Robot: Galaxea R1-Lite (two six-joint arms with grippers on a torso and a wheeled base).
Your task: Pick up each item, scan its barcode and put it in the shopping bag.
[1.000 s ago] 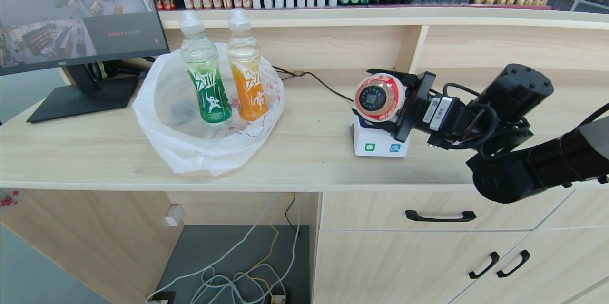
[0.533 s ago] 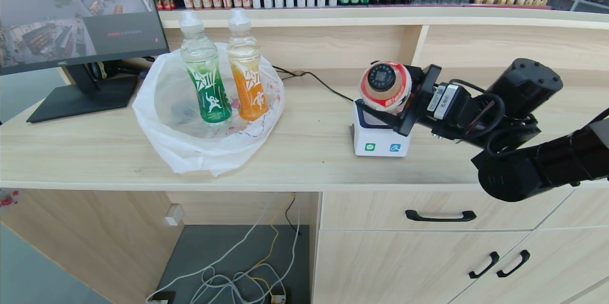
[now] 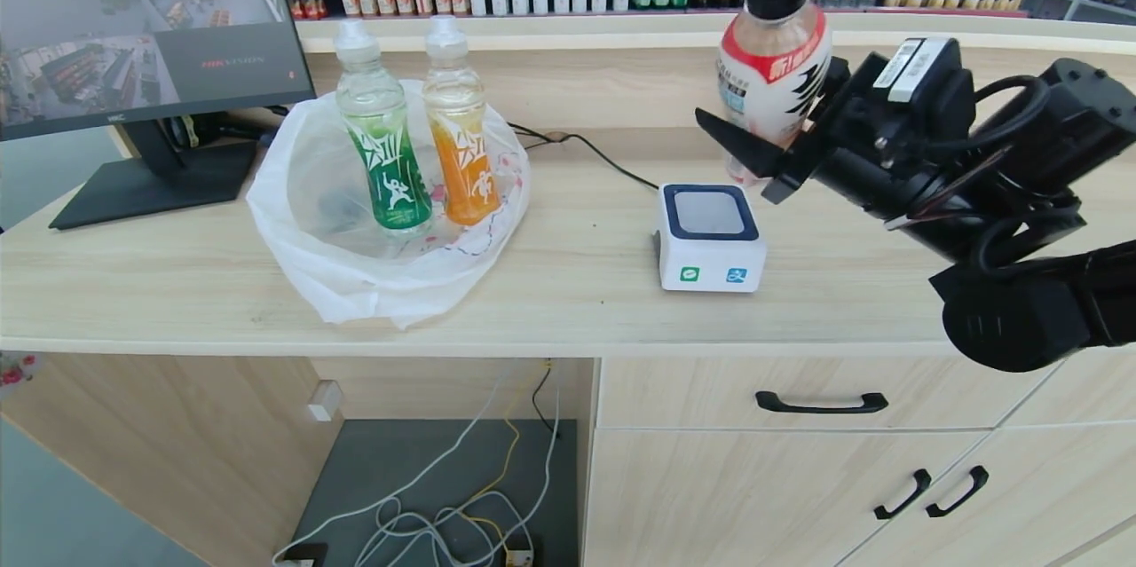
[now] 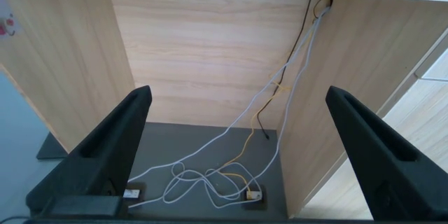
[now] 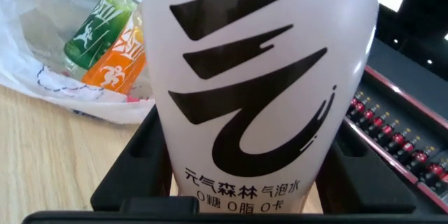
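right gripper [image 3: 770, 139] is clamped on the white bottle [image 3: 774, 52], one finger on each side of the lower body. the bottle is upright, black cap on top, lifted well above the counter [image 3: 568, 292], behind and above the scanner [image 3: 710, 236] and off to its right. the right wrist view shows the round white belly bulging between the dark fingers.

handling call: it's a smooth, film-wrapped plastic bottle and it looks full, so expect real weight. with the hold this low, most of that weight sits above the fingers, so a quick swing could tip it or let it twist in the grip. the walls look stiff enough for a firm squeeze, and the waist just below the bulge is probably the safer place to hold.

the shopping bag [image 3: 293, 221] sits well to the left, thin, soft and slumped open. a green bottle [image 3: 388, 154] and an orange bottle [image 3: 461, 150] stand inside, close together. it won't brace anything, so a hard bump there could topple them.

left gripper [image 4: 238, 94] hangs below the counter edge, fingers spread wide, holding nothing.
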